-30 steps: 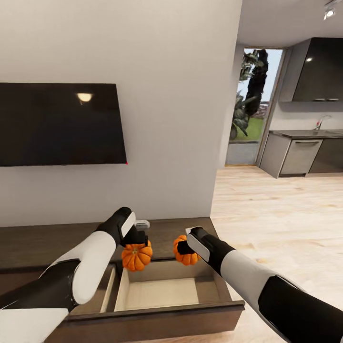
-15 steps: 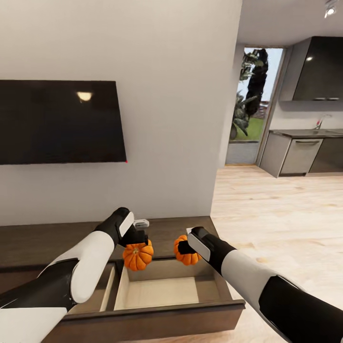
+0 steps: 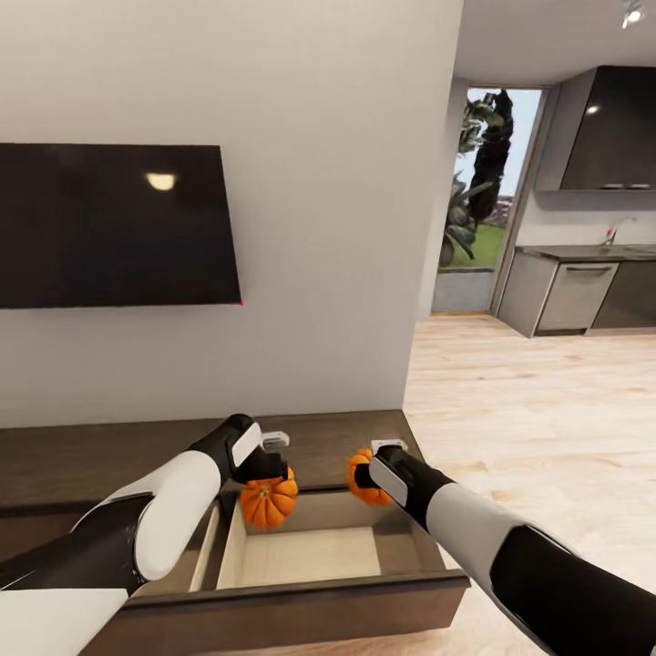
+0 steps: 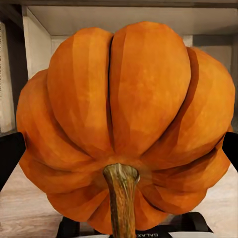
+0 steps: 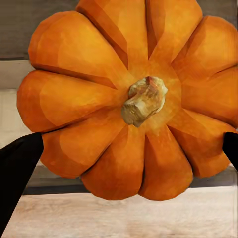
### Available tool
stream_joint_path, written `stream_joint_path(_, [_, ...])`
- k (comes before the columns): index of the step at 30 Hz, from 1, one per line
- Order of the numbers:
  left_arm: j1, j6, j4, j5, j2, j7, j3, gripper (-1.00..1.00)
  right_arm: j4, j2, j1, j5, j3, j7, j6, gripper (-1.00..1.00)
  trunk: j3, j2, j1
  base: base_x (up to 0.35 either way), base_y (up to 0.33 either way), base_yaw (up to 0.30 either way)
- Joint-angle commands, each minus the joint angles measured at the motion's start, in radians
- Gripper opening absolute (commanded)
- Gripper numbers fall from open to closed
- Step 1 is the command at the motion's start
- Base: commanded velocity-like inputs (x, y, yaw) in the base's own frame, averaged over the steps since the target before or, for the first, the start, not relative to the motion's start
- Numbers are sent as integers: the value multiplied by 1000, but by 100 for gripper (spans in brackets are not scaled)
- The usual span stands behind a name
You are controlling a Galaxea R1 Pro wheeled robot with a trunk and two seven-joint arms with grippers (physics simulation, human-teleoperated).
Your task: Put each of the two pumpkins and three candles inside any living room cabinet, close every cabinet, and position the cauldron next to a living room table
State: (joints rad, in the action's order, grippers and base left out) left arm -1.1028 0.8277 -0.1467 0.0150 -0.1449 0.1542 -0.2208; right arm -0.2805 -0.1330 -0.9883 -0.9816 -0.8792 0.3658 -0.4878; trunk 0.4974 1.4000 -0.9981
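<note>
Head view: each pincer [image 3: 270, 472] [image 3: 366, 474] grips a pumpkin [image 3: 268, 502] [image 3: 362, 477] above the bare drawer [image 3: 310, 558].

Home living room opening onto a kitchen: black TV [image 3: 114, 223] hanging on a white wall, low dark-brown cabinet [image 3: 82, 460] sitting under it, light wood floor [image 3: 538, 401] running toward grey kitchen units [image 3: 574, 296], glass door [image 3: 483, 200] showing greenery.
</note>
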Motion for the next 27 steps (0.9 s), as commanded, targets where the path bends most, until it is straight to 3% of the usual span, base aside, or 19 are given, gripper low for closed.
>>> stream_joint_path(1, [-1,7,-1,0,-1,6,-9,-100,-1,0,-2,-15,-5,6,-6,-100,4,8,-4,0,0,0])
stream_joint_path(5, [-1,68,-13,-7,0,12,-11,-100,-60,1,-24,-16,-4,11,-200,-100,17,36,-19,0,0,0])
stream_joint_path(8, [-2,148,-63,-10,-4,20,-13,-100,-78,1,-80,-23,-4,20,-346,-100,26,57,-31,0,0,0])
stream_joint_path(9, [-2,169,-85,-11,-9,51,-13,-100,-51,1,-111,-26,-4,22,-383,-100,29,64,-35,0,0,0])
stream_joint_path(13, [-7,182,-104,-12,-14,134,-12,-100,10,5,-168,-27,-5,22,-410,-100,42,92,-50,0,0,0])
stream_joint_path(18, [-41,187,-110,-12,-15,150,-11,-100,59,6,-228,-27,-7,23,-428,-100,57,127,-69,0,0,0])
stream_joint_path(27, [-48,174,-130,-14,-14,147,-14,-100,66,6,-237,-17,-12,22,-422,-100,86,190,-104,0,0,0])
